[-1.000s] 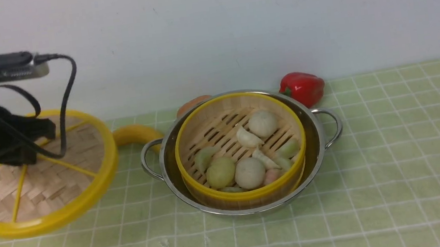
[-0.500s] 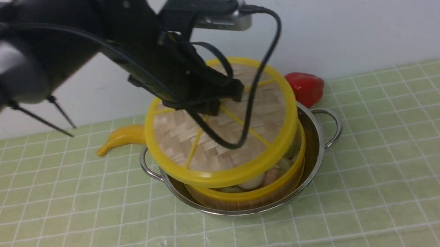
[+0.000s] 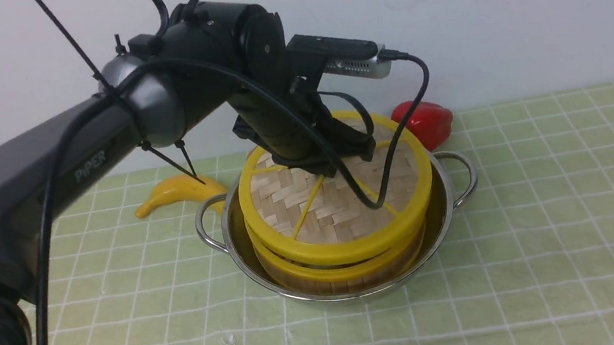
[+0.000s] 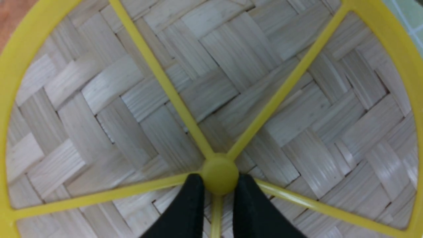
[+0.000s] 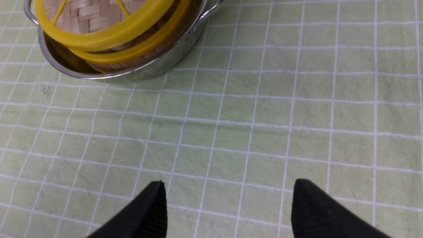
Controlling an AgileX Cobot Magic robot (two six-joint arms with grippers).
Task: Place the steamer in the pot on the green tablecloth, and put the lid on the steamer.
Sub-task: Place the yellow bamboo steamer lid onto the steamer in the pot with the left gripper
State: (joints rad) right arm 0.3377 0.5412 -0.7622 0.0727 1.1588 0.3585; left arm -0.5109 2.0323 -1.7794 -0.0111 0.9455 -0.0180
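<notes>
The left arm bears the word "PiPER". The left gripper pinches the centre hub of the lid. The round lid lies directly beneath it, woven face up and slightly tilted, on the steamer inside the pot on the green tablecloth. The right gripper hangs spread wide and empty.

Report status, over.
Left gripper shut on flat woven bamboo lid. Right gripper open, empty. Lid atop yellow-rimmed bamboo steamer in shiny steel pot, slightly tilted. Nothing blocking.
</notes>
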